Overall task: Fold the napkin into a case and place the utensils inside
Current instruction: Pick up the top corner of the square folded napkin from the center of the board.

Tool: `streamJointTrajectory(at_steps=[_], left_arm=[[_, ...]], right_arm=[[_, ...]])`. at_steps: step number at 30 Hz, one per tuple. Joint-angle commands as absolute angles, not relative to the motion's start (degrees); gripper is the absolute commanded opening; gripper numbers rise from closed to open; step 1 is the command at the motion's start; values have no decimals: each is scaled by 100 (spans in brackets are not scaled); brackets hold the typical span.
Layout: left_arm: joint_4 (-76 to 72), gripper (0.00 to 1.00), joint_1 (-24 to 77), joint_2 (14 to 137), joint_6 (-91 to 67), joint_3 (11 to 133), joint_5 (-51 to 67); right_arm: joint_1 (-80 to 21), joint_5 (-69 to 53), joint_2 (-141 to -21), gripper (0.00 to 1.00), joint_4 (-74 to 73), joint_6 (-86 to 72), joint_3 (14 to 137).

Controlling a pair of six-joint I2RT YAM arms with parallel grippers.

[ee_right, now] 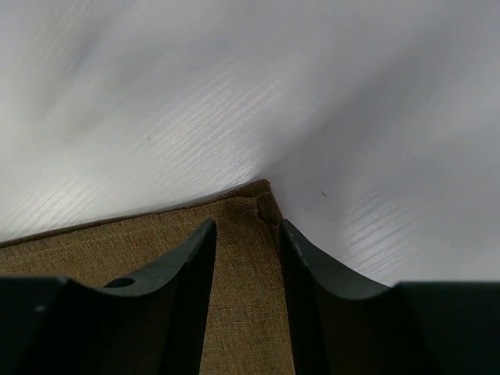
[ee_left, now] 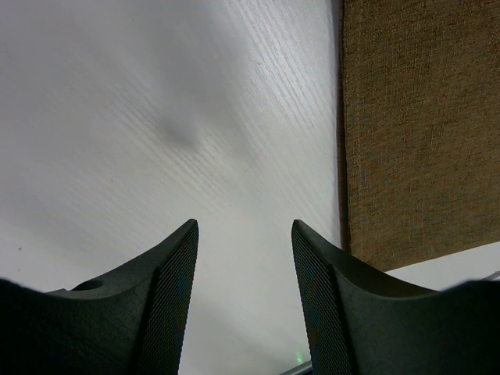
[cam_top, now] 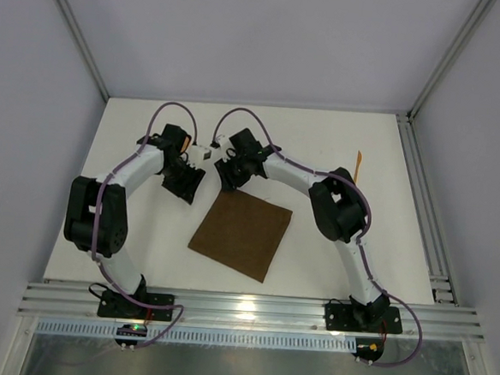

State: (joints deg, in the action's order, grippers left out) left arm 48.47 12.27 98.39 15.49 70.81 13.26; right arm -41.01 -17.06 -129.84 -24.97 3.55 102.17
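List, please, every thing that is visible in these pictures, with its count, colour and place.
napkin: one, dark brown, lying flat at mid-table.
utensils: thin, orange, at the far right of the table, apart from the napkin; too small to count.
table: one, white, under everything.
rails: silver metal, along the table's near edge.
left gripper: one, black, open over bare table beside the napkin's edge.
right gripper: one, black, jaws apart over a corner of the napkin.
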Motion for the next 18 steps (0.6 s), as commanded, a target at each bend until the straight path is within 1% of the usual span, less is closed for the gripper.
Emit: streamJointTrajectory(at_steps=[1,6,7,8,10,11,13,18], left_arm=[[4808,54,1178,9730,1617,7172,1441],[4790,53,1178,9791,1617,7163,1476],[4799,53,1169,9800,1608,7163,1477],[4799,53,1169,9817,1617,7172,1485],[4799,53,1169,9800,1626,7181,1503],[4808,53,1160,9774,1635,7172,1503],[4799,53,1169,9765,1643,7172,1503],[4816,53,1143,9738,1644,7181,1555]], right_arm=[[-4131,-1635,-12999,42,-2540,290,10389],[-4140,-1494,-12990,42,-2435,255,10380],[-4140,-1503,-12999,41,-2426,246,10389],[-4140,-1538,-13016,36,-2365,211,10363],[-4140,-1705,-13060,32,-2312,141,10327],[-4140,-1722,-13078,28,-2294,88,10301],[-4148,-1723,-13104,27,-2215,53,10240],[-4148,-1705,-13096,20,-2162,9,10239]])
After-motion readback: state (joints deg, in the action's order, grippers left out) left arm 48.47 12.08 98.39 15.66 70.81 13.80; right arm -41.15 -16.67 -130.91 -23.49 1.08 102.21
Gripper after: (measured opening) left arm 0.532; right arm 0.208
